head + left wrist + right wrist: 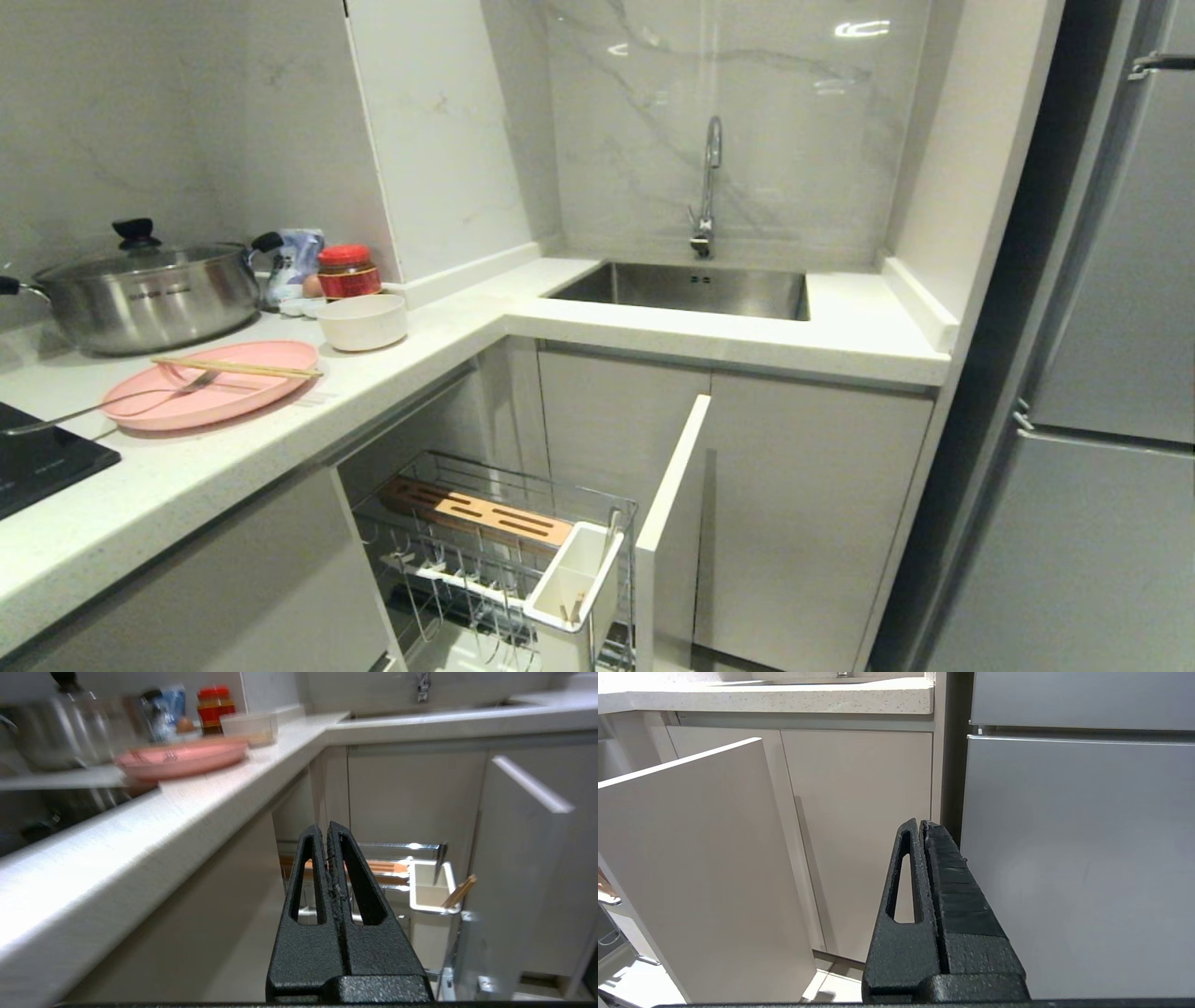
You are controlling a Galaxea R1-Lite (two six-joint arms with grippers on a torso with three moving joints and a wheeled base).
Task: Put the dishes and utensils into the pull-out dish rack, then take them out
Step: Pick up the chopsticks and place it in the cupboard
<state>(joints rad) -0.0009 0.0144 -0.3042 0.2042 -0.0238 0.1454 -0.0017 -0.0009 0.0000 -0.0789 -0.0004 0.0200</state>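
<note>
While neither arm shows in the head view, the pink plate (207,391) lies far left on the desk (233,467), with chopsticks (235,368) and fork (112,403) across it, long axes left-right, and the bowl (362,320) just beyond. The pull-out dish rack (485,551) stands open below, to the right.

From the left wrist, the left tool (327,830) is closed and empty, below desk level; the plate (182,758) lies up and left of it.

From the right wrist, the right tool (921,826) is closed and empty, far right by the refrigerator (1078,858). The left arm seems nearer.

The steel pot (149,294) bears small dark lettering too small to read.

Left hand (327,833) closed, empty (held low); right hand (922,828) closed, empty.
</note>
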